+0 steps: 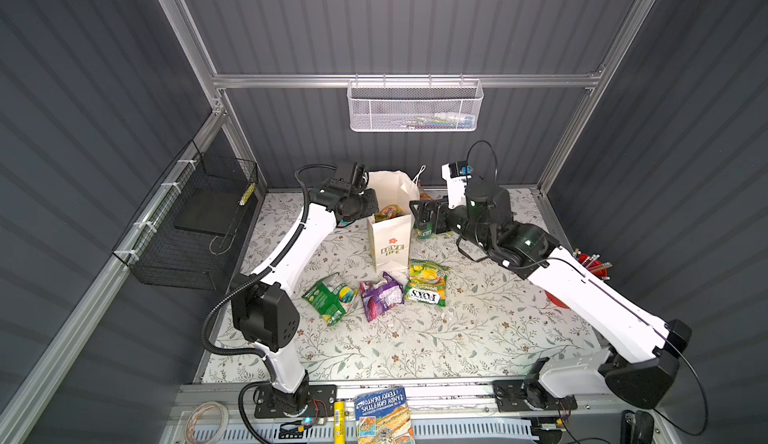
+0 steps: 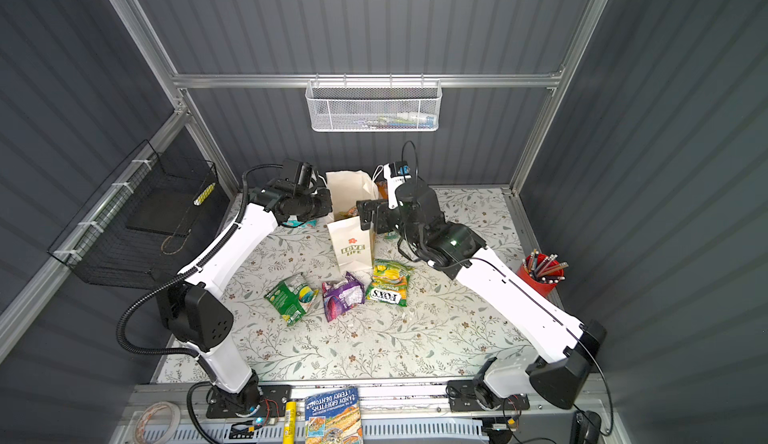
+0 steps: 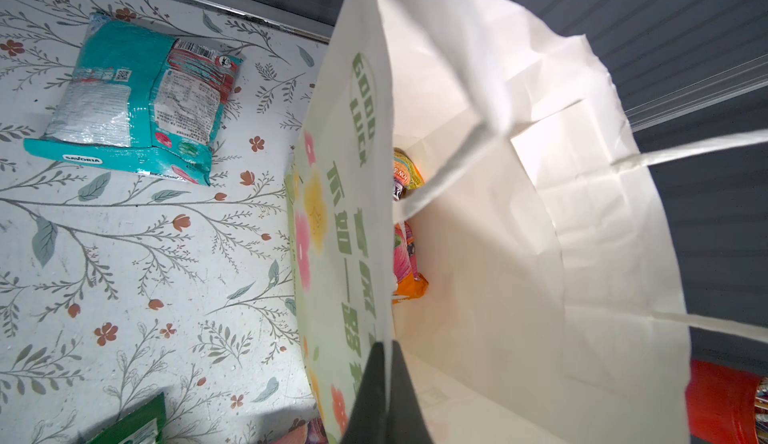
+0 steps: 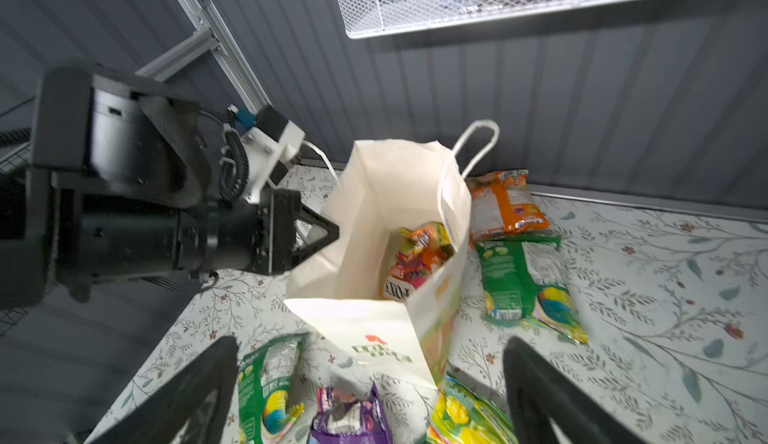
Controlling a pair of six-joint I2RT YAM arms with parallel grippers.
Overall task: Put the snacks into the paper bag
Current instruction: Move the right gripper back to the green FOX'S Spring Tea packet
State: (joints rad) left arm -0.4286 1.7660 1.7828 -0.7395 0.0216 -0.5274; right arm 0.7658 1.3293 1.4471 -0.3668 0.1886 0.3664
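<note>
left pincer (image 4: 334, 229) pinches the paper bag (image 4: 374, 196) rim; right pincer (image 4: 372, 342) spread wide beside it.

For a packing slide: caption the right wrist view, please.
Left jaws hold the bag open by its rim, an orange snack inside; right jaws open, five packets lying around it.

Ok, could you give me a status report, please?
Left gripper shut on bag wall. Right gripper open, empty, by bag mouth. Snacks inside; others on table. Nothing blocking.

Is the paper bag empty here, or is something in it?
Not empty. The bag stands open, and an orange packet lies inside it, plain in the right wrist view.
</note>
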